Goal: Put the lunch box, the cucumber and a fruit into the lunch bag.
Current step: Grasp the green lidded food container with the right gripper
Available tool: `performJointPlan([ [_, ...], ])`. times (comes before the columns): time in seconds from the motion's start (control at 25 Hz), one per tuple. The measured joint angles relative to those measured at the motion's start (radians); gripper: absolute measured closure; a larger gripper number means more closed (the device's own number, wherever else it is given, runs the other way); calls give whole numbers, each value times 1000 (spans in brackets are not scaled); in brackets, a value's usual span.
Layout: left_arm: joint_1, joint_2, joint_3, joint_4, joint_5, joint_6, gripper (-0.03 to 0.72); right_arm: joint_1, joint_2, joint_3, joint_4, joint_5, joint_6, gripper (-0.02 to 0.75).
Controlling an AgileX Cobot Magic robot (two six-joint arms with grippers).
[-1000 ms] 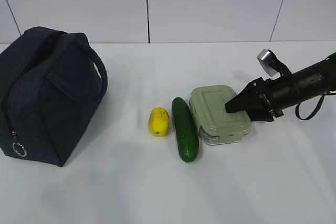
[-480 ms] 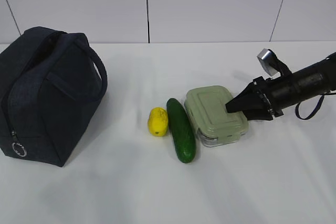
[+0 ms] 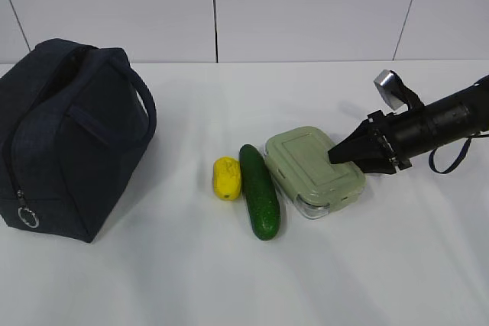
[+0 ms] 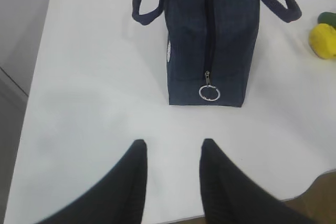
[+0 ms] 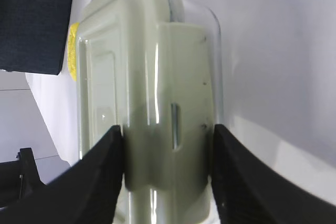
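Observation:
The lunch box (image 3: 313,169), clear with a sage-green lid, lies right of centre, turned at a slant. The dark green cucumber (image 3: 258,190) lies against its left side, and the yellow fruit (image 3: 227,177) sits left of that. The navy lunch bag (image 3: 65,139) stands at far left, zipped, with its ring pull (image 4: 208,93) hanging down. My right gripper (image 3: 333,154) reaches in from the right and is shut on the lunch box (image 5: 152,87) at its clip side, a finger on each side (image 5: 168,135). My left gripper (image 4: 170,148) is open and empty, over bare table short of the bag (image 4: 210,30).
The white table's near edge (image 4: 294,192) runs just below the left gripper. A grey wall stands behind the table. The fruit (image 4: 324,40) shows to the right of the bag in the left wrist view.
The lunch box has turned and shifted left, pushing the cucumber and the fruit a little left with it. The right gripper has stayed nearly in place. The bag has not moved.

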Motion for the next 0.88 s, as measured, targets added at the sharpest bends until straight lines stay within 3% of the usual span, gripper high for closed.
performJointPlan([
  [0.28,0,410,-146,-38,-33,0,440,0,0,0,0,0,0,351],
  [0.6,0,895,-374,-62,-54,0,281,0,0,0,0,0,0,351],
  [0.88,0,1220,-560,-62,-50,5,263,0,0,0,0,2,0,351],
])
